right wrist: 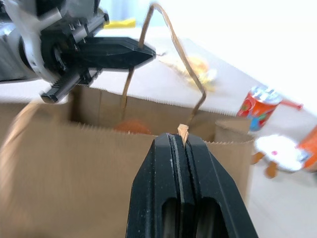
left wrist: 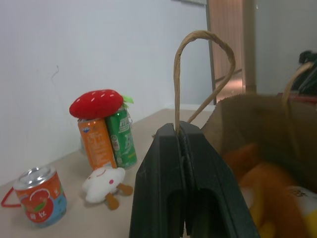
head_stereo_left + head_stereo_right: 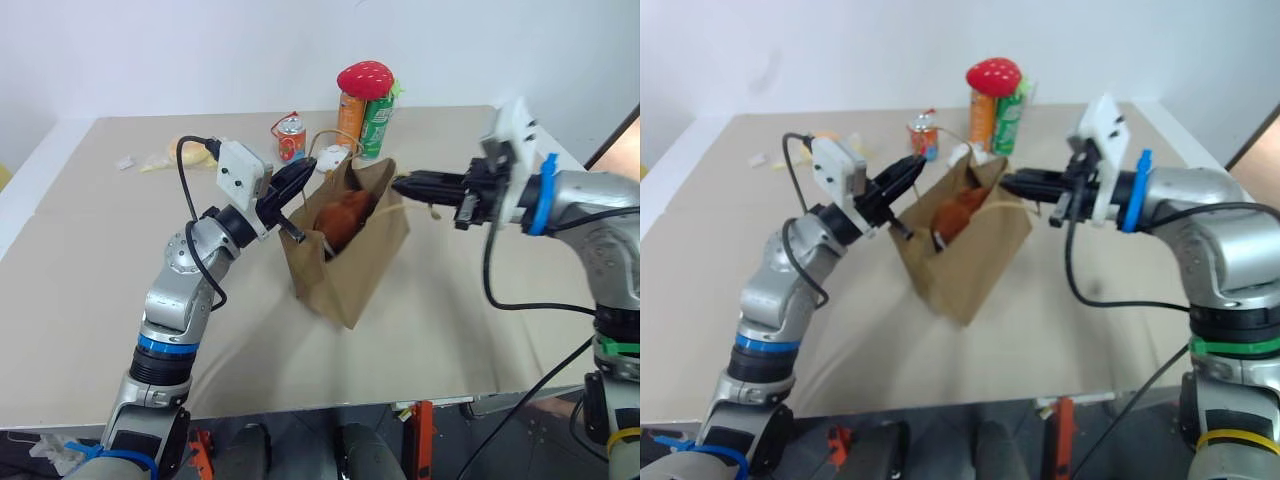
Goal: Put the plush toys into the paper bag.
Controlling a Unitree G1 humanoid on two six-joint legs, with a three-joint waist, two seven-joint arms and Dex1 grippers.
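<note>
Brown kraft paper bag [image 3: 350, 262] with twisted paper-cord loop handles sits mid-table on the beige tabletop [image 3: 90, 270], mouth open and tilted toward the robot's left. Orange-brown animal plush [image 3: 345, 218] lies inside the bag, visible through the mouth; in the left wrist view some yellow and white shows beside it in the bag, too blurred to identify.

Left gripper [image 3: 308, 172], black two-finger, reaches in from the left at the bag's top edge, fingers clenched on one cord handle [image 2: 200, 69]; the loop rises straight out from between the fingertips in the left wrist view. Right gripper [image 3: 400, 186], black two-finger, comes in from the right, roughly level, jaws pinched together on the other cord handle [image 1: 183, 131]; a stub of cord sticks up between the tips in the right wrist view. Both grippers sit at about the same height, on opposite sides of the bag mouth.

Behind the bag, at the far table edge: tall orange can [image 3: 351, 118] and tall green can [image 3: 377, 125] touching side by side, a red strawberry-shaped plush [image 3: 364, 79] on top of them. Short red and blue can [image 3: 291, 138] stands to their left. Small white plush with brown legs [image 2: 103, 182] lies near the bag's far side. Pale yellow clear-wrapped item [image 3: 178, 154] lies far left.
</note>
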